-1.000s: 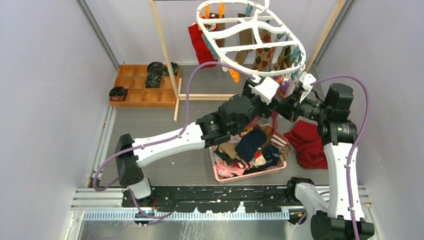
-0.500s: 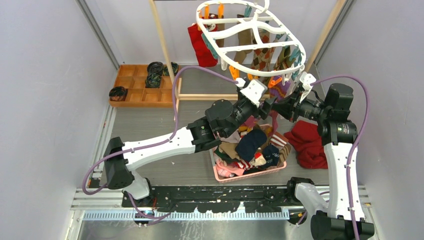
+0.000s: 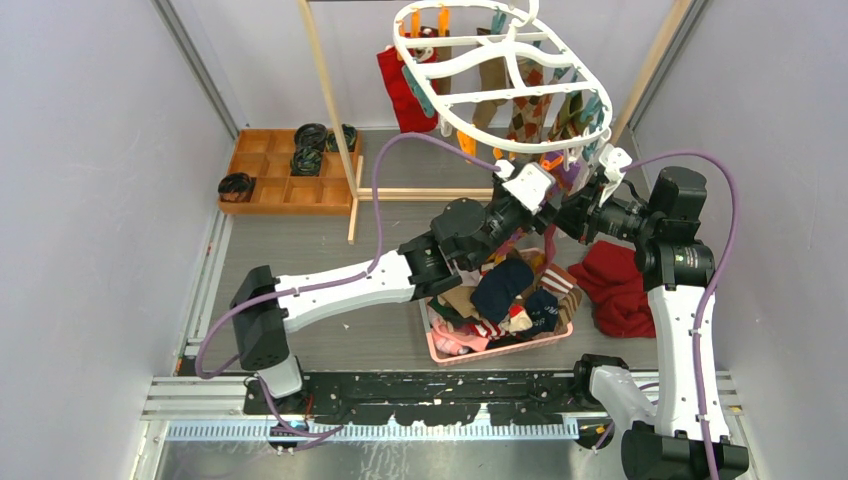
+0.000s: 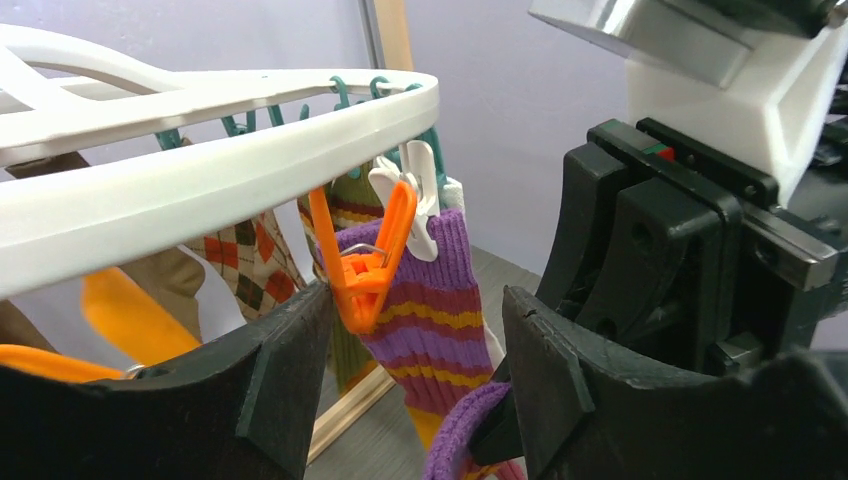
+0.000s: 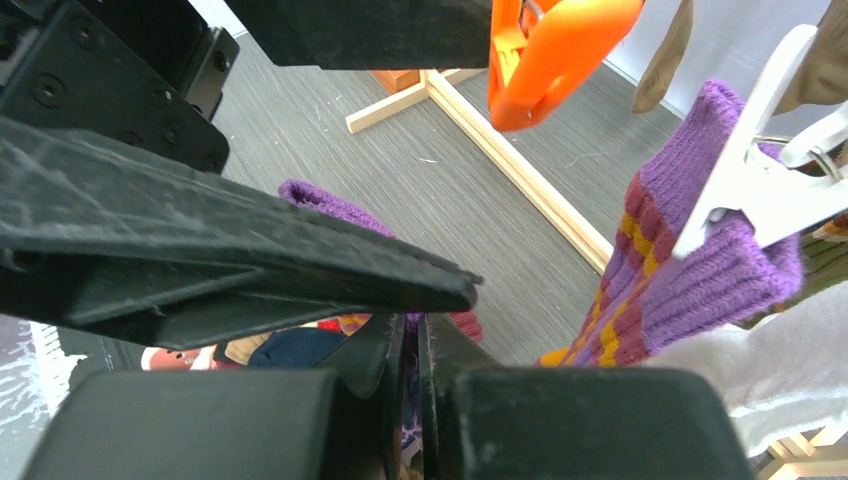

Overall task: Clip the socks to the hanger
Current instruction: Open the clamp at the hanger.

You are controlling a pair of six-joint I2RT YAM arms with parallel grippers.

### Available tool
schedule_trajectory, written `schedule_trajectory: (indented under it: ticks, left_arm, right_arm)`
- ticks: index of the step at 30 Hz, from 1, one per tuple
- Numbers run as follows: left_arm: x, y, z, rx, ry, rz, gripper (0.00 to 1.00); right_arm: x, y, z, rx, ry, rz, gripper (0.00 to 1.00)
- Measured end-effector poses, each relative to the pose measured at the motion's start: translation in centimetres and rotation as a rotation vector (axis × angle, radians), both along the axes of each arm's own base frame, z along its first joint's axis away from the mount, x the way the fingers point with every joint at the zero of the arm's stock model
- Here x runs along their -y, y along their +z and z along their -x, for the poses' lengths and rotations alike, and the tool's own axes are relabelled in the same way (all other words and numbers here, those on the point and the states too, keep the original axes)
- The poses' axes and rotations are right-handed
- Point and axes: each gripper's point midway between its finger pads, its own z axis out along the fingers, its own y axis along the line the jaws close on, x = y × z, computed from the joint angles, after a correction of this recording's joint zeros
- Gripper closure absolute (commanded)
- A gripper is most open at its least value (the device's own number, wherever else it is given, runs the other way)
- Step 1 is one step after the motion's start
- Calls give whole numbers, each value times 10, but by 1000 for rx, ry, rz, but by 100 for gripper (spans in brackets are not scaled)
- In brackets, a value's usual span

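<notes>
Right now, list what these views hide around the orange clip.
Right wrist: the left gripper's finger hides the right gripper's pinch on the loose purple sock; the top edge cuts the orange clip.
Left wrist: bottom edge cuts the clipped striped sock.
Top external: under the hanger rim, the clip's mouth is too small.

Bright even light, soft shadows — wrist-view foregrounds blurred.

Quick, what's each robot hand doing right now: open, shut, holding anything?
Left gripper: open, with its fingers either side of the orange peg.
Right gripper: shut, pinching the purple sock.
</notes>
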Motion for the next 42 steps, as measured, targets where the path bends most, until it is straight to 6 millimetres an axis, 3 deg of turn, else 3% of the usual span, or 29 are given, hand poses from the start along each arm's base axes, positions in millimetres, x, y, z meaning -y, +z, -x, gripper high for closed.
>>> schedule_trajectory:
  ticks: [10, 33, 42]
  left_arm:
    - [9, 7, -11, 57, 43, 0, 36]
    - [6, 21, -23, 82, 125, 26, 43]
    - [5, 22, -24, 90, 133, 16, 58]
  right_arm:
    - [0, -1, 0, 7, 2, 8, 96]
    - [1, -6, 2, -6, 0, 21, 96]
    - [2, -7, 2, -7, -3, 23, 96]
